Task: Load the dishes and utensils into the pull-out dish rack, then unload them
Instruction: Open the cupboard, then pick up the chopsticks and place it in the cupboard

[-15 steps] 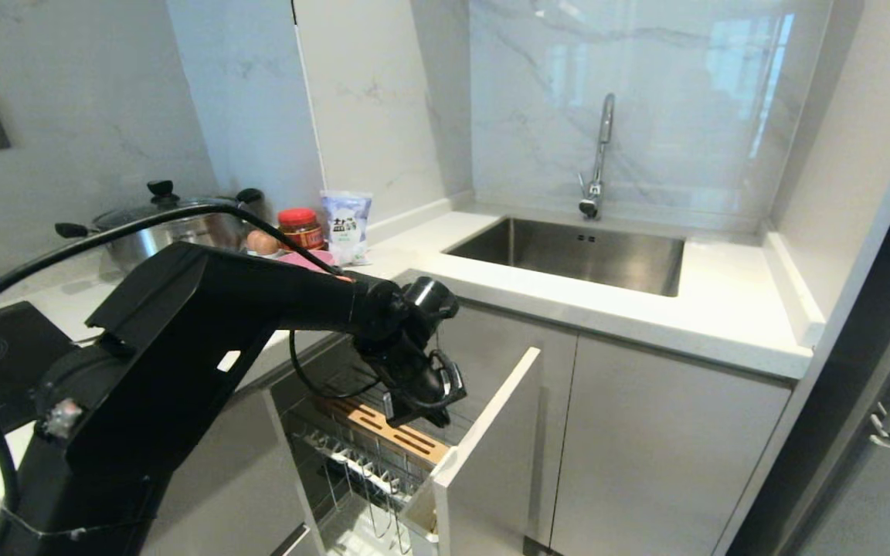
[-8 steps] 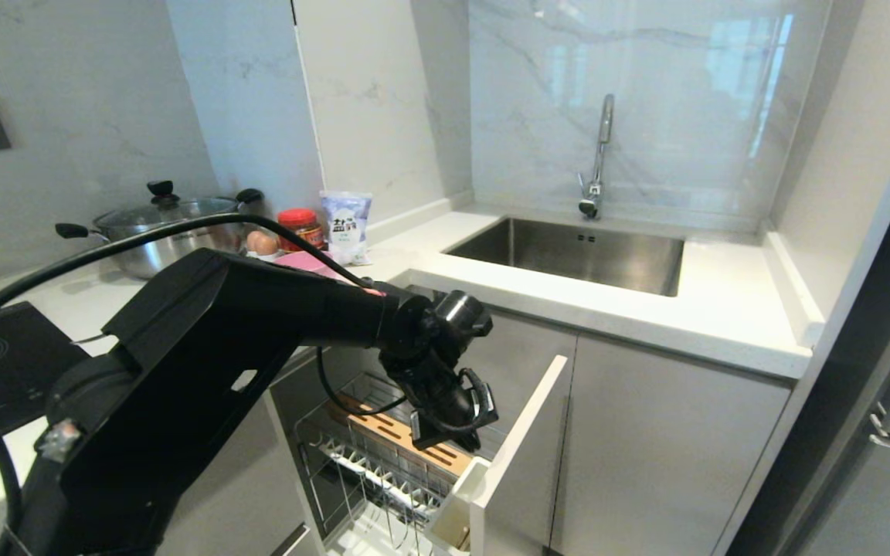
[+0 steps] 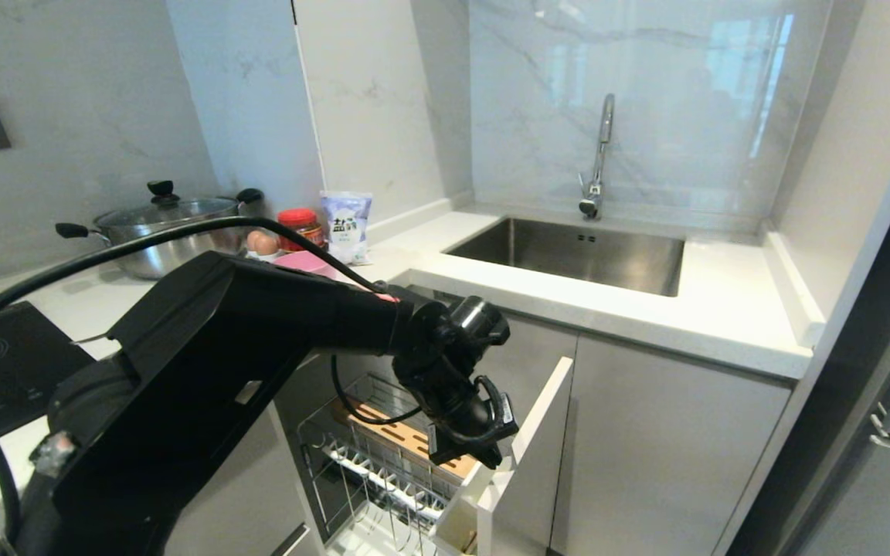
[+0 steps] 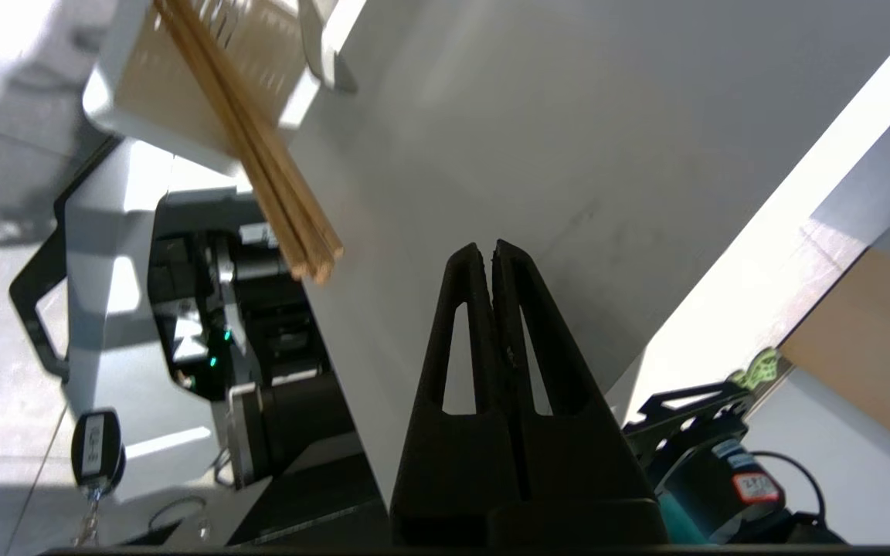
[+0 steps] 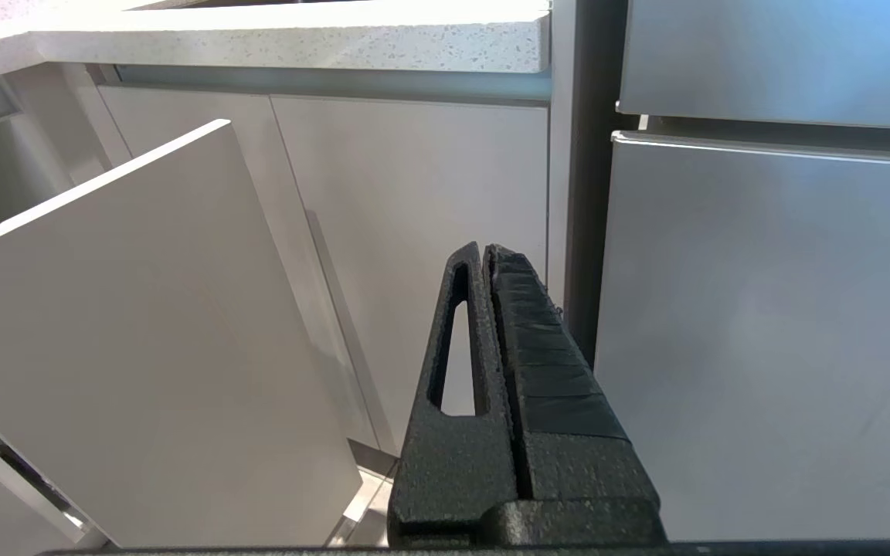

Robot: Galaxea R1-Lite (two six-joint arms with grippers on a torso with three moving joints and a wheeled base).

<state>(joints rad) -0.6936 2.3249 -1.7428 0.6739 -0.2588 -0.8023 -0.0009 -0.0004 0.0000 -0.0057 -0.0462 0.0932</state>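
The fingers [image 4: 484, 266] of the left gripper [image 3: 467, 455] are being kept pressed together with nothing between them, just inside the pale cabinet front [image 3: 526, 455] of the pull-out dish rack [image 3: 383, 463], at its top edge. Whether the front is actually being touched cannot be told. The rack is being shown drawn well out of the cabinet, its wooden strip [image 3: 406, 440] and plate prongs [image 3: 379, 475] exposed and bare.

A pair of wooden chopsticks [image 4: 259, 154] is being seen standing in the white cutlery caddy [image 4: 205, 85], so that part of the loading is judged done. The pink bowl [image 3: 306, 261] is being left on the desk [image 3: 723, 309] beside the red-lidded jar [image 3: 300, 225] and the steel pot [image 3: 163, 232]; the plate is not being made out anywhere (possibly hidden behind the arm), and of the fork and spoon only one metal handle is, in the caddy. Most of the loading, and all of the unloading, is judged to be remaining.

The chopsticks are being shown clearly by the left wrist view alone; in the head view only their ends are being seen in the caddy. The right gripper [image 5: 487, 255], absent from the head view, is being shown only by its own camera, its fingers closed and empty, parked low before the cabinet doors and the steel fridge [image 5: 769, 309]
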